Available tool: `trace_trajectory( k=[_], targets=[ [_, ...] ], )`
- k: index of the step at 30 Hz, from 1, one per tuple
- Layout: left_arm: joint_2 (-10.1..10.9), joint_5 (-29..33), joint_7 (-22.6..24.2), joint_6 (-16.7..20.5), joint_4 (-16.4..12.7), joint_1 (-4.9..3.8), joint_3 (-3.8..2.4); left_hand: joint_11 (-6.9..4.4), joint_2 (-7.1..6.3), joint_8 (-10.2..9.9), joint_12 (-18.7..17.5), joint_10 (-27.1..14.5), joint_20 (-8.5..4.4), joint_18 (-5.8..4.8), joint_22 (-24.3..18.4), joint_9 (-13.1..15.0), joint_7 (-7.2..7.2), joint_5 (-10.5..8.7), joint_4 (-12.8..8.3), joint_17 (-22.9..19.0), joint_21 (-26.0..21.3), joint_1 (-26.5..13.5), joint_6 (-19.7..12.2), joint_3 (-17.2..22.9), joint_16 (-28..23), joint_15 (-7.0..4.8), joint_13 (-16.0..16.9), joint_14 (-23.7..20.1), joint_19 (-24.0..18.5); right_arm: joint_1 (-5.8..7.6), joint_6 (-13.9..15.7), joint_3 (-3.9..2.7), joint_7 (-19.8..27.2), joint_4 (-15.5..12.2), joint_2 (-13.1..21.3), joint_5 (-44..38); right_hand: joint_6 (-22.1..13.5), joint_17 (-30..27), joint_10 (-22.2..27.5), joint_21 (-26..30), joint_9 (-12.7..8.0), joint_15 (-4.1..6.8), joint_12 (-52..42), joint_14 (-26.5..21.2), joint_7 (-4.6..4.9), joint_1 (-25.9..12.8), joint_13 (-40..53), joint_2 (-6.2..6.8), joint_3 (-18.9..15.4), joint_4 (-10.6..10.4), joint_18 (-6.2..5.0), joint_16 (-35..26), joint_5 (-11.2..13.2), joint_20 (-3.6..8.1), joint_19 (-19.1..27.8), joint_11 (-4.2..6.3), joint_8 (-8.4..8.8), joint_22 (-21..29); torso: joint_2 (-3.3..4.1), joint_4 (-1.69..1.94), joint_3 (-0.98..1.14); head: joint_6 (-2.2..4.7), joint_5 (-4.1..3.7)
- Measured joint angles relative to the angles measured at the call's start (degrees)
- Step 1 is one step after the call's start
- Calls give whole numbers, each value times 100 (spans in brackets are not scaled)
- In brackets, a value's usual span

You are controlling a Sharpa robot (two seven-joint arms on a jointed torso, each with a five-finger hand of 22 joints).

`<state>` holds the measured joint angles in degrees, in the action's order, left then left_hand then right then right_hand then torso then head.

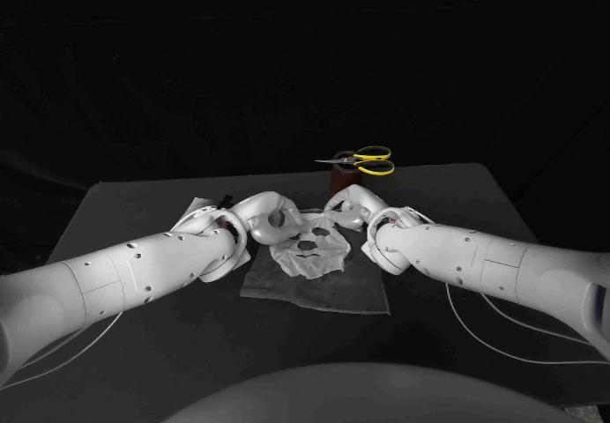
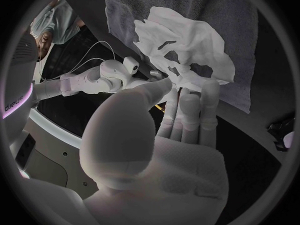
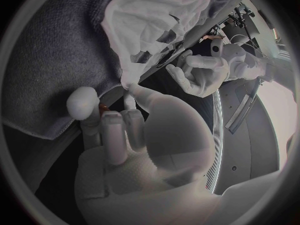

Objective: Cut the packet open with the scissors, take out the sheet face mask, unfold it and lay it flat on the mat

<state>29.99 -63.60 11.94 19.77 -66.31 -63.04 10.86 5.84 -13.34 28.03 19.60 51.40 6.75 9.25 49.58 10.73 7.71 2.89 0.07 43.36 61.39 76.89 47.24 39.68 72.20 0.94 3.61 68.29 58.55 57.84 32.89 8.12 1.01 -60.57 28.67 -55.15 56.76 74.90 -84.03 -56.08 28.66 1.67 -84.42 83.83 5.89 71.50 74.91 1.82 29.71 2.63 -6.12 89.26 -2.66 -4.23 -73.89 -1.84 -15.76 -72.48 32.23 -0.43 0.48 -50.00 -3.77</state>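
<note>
Head view shows the sheet face mask (image 1: 309, 251) unfolded over the mat (image 1: 318, 298) at the middle of the table (image 1: 509, 203). The right hand pinches a far corner with its fingers; the left hand (image 1: 264, 218) is part open and holds nothing. Lower the mask evenly, then let go without dragging in wrinkles.

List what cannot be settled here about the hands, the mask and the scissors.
1. Grip: in the head view the backs of the left hand and right hand hide their fingertips. In the right wrist view the fingertips meet the sheet mask, but how firm the hold is cannot be told.
2. Mask's far edge: head view, covered by both hands.
3. Scissors: nothing; in the head view the blades show clearly against the backdrop.
4. Mat: far corners under the arms.
</note>
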Motion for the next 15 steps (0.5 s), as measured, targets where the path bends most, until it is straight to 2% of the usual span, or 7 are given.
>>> trace_trajectory(
  k=[6, 8, 11, 15],
  targets=[
    [-39, -129, -14, -175, 87, 3, 0, 19, 5, -214, -466, -5, 4, -1, -295, -67, 44, 0, -73, -234, -220, 5, 61, -58, 7, 4, -10, -4, -188, 0, 1, 0, 4, 22, -26, -32, 112, 0, 8, -51, 11, 60, -43, 19, -45, 32, 0, -32, 25, 72, 2, 3, 3, 22, -22, 50, -84, -43, -1, 2, 0, 0, -5],
    [-48, -161, -31, -224, 108, 4, 0, 43, 5, -279, -588, -58, 10, 2, -408, -95, 44, 0, -59, -302, -320, 5, 61, -145, -9, 33, -10, -33, -275, 0, 3, 0, 8, 23, -32, -37, 130, 1, 8, -86, 12, 60, -51, 19, -60, 49, 0, -49, 26, 73, 2, 3, 3, 45, -45, 50, -90, -53, -1, 1, -1, 0, -6],
    [-68, -220, -96, -351, 153, 4, 0, 55, 25, -417, -850, -182, 11, 70, -525, -138, 44, 0, -22, -466, -462, -16, 60, -358, -58, 44, -9, -107, -298, 0, 8, 0, 19, 31, -41, -44, 168, 2, -12, -126, 13, 60, -90, 19, -88, 63, 1, -63, 49, 95, 6, 23, 12, 63, -62, 71, -131, -79, -1, -1, 1, 0, -10],
    [-91, -290, -199, -499, 204, 8, 2, 52, 91, -573, -1121, -226, 11, 71, -607, -196, 65, 0, 23, -662, -576, 39, 81, -631, -98, 41, -9, -167, -297, 0, 21, 0, 29, 42, -53, -51, 201, 2, 6, -167, 14, 92, -90, 10, -78, 84, 3, -84, 64, 111, 8, 36, 15, 83, -82, 88, -145, -99, -1, -1, 2, 0, -13]
  ],
)
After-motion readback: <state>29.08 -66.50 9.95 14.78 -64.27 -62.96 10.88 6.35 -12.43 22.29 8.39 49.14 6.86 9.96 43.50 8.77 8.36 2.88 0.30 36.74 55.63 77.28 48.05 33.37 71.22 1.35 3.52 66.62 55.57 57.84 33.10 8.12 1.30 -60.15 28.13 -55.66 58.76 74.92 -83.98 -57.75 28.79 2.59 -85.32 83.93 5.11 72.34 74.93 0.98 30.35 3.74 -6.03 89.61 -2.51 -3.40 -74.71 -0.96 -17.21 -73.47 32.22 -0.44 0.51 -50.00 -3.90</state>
